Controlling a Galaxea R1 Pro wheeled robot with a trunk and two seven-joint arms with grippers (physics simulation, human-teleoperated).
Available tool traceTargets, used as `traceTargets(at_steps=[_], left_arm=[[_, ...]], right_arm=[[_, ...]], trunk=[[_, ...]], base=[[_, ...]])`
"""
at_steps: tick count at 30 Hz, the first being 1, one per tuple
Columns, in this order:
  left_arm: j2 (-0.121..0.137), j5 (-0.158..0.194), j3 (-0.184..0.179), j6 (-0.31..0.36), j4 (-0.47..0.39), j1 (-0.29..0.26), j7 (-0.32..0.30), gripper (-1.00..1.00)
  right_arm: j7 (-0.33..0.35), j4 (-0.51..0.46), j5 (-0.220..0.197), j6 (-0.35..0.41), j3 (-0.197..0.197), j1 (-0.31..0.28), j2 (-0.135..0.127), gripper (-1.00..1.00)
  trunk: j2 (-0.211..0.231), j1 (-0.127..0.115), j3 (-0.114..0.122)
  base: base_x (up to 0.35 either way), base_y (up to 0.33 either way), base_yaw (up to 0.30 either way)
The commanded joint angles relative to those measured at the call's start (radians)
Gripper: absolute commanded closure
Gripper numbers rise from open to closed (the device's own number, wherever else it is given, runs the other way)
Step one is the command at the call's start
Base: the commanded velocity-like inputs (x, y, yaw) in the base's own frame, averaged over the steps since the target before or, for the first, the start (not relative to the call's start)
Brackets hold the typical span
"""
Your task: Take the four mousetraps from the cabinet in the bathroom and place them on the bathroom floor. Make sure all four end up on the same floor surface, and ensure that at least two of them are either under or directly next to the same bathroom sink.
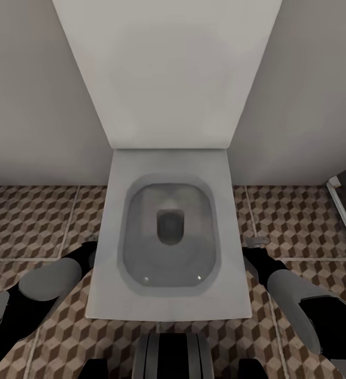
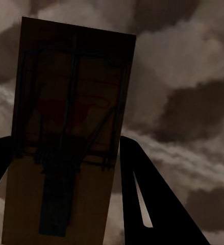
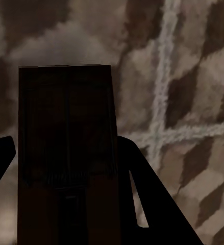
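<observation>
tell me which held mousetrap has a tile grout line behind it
The mousetrap in the right gripper; pale grout lines cross behind it. The left one has one too.

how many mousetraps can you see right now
2: one mousetrap held between the left gripper fingers, and another mousetrap in the right gripper. Others may be out of view.

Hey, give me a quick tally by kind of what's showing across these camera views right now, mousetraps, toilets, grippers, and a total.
Mousetraps: 2, one in the left gripper, one in the right gripper
Toilets: 1, white, lid up
Grippers: 2, left gripper and right gripper, each closed on a mousetrap
Total: 5
</observation>
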Motion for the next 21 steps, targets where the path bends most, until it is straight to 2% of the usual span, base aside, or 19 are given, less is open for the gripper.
traceTargets(at_steps=[1,11,21], left_arm=[[0.0,0.007,-0.009,0.006,0.0,-0.001,0.002,1.0],[0.0,0.007,-0.009,0.006,0.0,-0.001,0.002,1.0],[-0.004,0.007,-0.009,0.006,0.0,-0.001,0.002,1.0]], right_arm=[[-0.005,-0.002,-0.007,0.007,0.008,0.0,-0.001,1.0],[-0.005,-0.002,-0.007,0.007,0.008,0.0,-0.001,1.0],[-0.004,-0.006,-0.006,0.007,0.009,0.0,-0.001,1.0]], trunk=[[0.0,0.0,-0.002],[0.0,0.0,-0.017],[0.0,0.0,-0.019]], base=[[0.0,0.0,0.0],[0.0,0.0,0.0],[0.0,0.0,0.0]])
